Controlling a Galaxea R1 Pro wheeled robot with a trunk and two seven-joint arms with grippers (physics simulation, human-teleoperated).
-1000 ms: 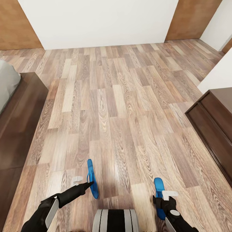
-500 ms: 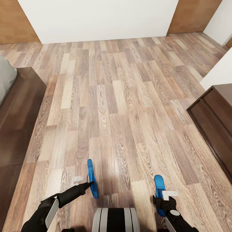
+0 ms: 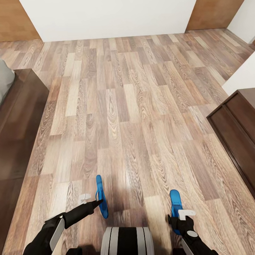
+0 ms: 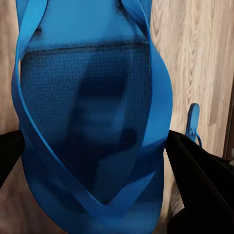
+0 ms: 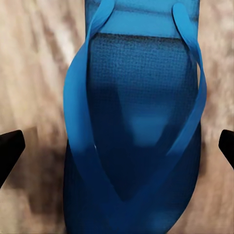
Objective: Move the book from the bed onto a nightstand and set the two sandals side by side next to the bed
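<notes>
Blue flip-flop, left [image 3: 100, 197]: hanging edge-on from the left gripper [image 3: 90, 201] at about seven o'clock in the head view, above the wood-plank floor [image 3: 134, 106].
Left gripper: clenching that flip-flop; in the left wrist view the sole [image 4: 92, 122] and its crossing straps are lying between the two black fingers [image 4: 204, 180].
Blue flip-flop, right [image 3: 175, 207]: sitting at about five o'clock in the head view, its far end pointing toward twelve o'clock, its near end lying under the right gripper [image 3: 184, 216].
Right gripper: open over the second flip-flop; in the right wrist view the strap side of the sandal [image 5: 141, 126] is facing the camera, with a black fingertip [image 5: 9, 148] showing at each side edge.
Gap between the sandals: they are well apart, one on either side of the robot's grey and black trunk [image 3: 127, 241] at six o'clock.
Second sandal seen from the left wrist: showing small and far off [image 4: 193, 124] on the floor planks.
Bed [image 3: 17, 117]: running along the nine o'clock edge, dark brown frame with a strip of off-white mattress [image 3: 4, 79] at about ten o'clock.
Dark wooden cabinet [image 3: 237, 131]: standing at three o'clock, against a white wall corner.
Far wall [image 3: 113, 17]: spanning twelve o'clock, white, with brown doors [image 3: 209, 14] at eleven and one o'clock.
</notes>
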